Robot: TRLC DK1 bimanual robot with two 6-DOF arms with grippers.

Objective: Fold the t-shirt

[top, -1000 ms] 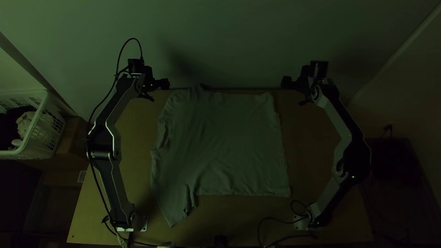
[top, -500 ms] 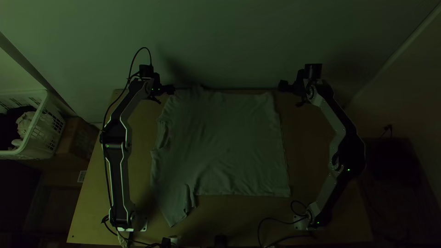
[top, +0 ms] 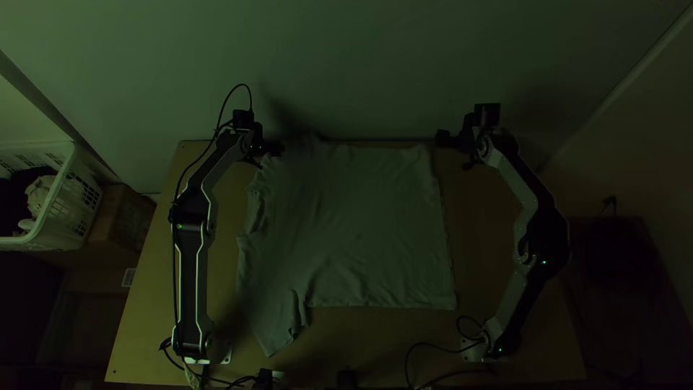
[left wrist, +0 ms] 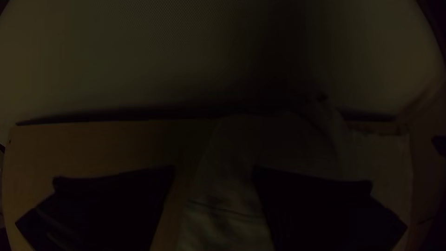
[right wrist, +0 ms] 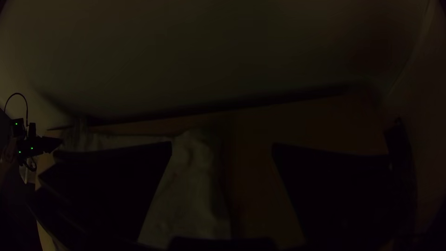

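T-shirt point(top: 361, 224) lies spread on the wooden table point(top: 144, 325).

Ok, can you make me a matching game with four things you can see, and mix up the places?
1. T-shirt
2. Basket
3. Left pincer
4. Right pincer

A. Open, by the shirt's far right corner
B. White, off to the left of the table
C. Open, by the shirt's far left corner
D. Spread out on the table, a bit wrinkly

Right pairs: 1-D, 2-B, 3-C, 4-A
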